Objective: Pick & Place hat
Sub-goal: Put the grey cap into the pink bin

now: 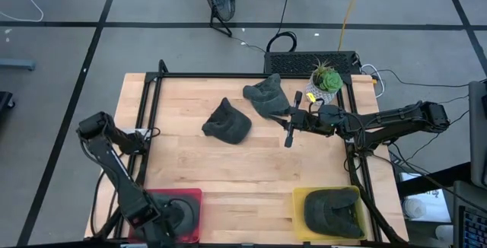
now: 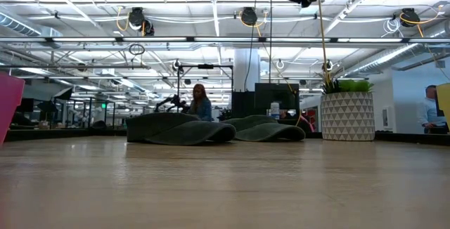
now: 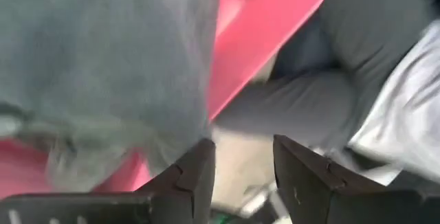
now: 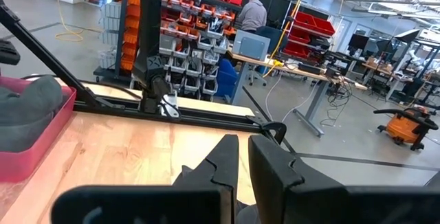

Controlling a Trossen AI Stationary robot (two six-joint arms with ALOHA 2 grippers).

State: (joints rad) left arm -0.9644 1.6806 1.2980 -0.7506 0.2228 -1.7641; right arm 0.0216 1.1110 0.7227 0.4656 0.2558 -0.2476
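Two dark hats lie loose on the wooden tabletop (image 1: 228, 164) toward its far side: one hat (image 1: 227, 122) near the middle and a second hat (image 1: 268, 96) just beyond it, beside a potted plant (image 1: 325, 83). The low view shows both resting flat on the wood, close together or touching. A third dark hat (image 1: 332, 211) sits in the yellow bin (image 1: 300, 198) at the near right corner. The left end effector (image 3: 242, 176) is over the red bin (image 1: 194, 196) at the near left corner; its wrist view shows the fingers standing apart with nothing between them, and grey fabric lying against the red wall close ahead, so a hat appears to have been let go into that bin. The right end effector (image 1: 290, 135) hangs above the tabletop just beside the second hat, fingers nearly together and holding nothing, with its tips pointing level toward the left side of the table. Judgement: the left arm's placing step looks complete, and the step in hand is the pickup of one of the two remaining hats. The next move calls for the right end effector to open, turn toward the second hat, descend onto the soft crown, and pinch a fold firmly enough to lift it without dragging the neighbouring hat.
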